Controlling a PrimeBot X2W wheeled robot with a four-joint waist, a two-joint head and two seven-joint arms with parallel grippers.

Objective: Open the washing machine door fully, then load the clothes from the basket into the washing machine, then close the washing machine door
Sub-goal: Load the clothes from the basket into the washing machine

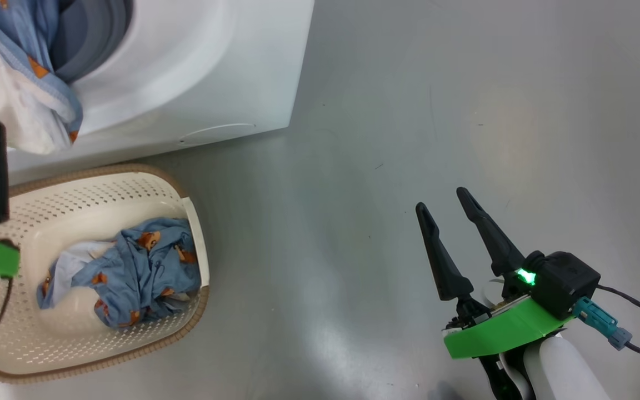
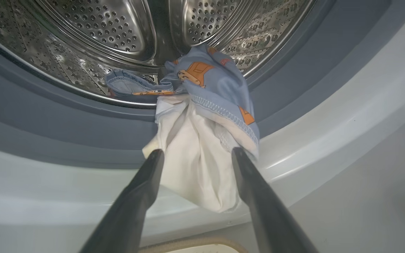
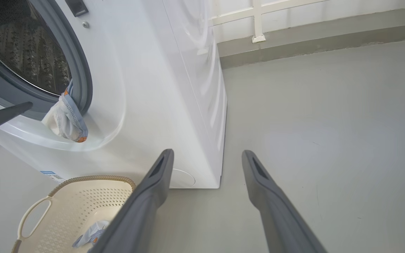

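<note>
Left gripper (image 2: 198,150) fingers are spread about a half-loaded garment (image 2: 202,116), which should be pushed into the drum (image 2: 118,28); right gripper (image 1: 441,198) spread, empty

1 washing machine (image 1: 214,72), 1 basket (image 1: 75,194), 2 clumps of clothes (image 1: 20,100) (image 1: 131,272) — 2 hands (image 2: 195,153) (image 1: 441,199).

laundry room: washing machine (image 3: 146,88), basket (image 1: 103,194), grey floor (image 1: 464,111)

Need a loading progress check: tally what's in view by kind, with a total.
Big white front-loading washing machine: 1
Cream perforated plastic basket, brown rim: 1
Light-blue printed fabric clothes piles: 2 (one hanging out of the washing machine, one in the basket)
Black two-fingered tools, open: 2 (left tool, right tool)
Total: 6
</note>
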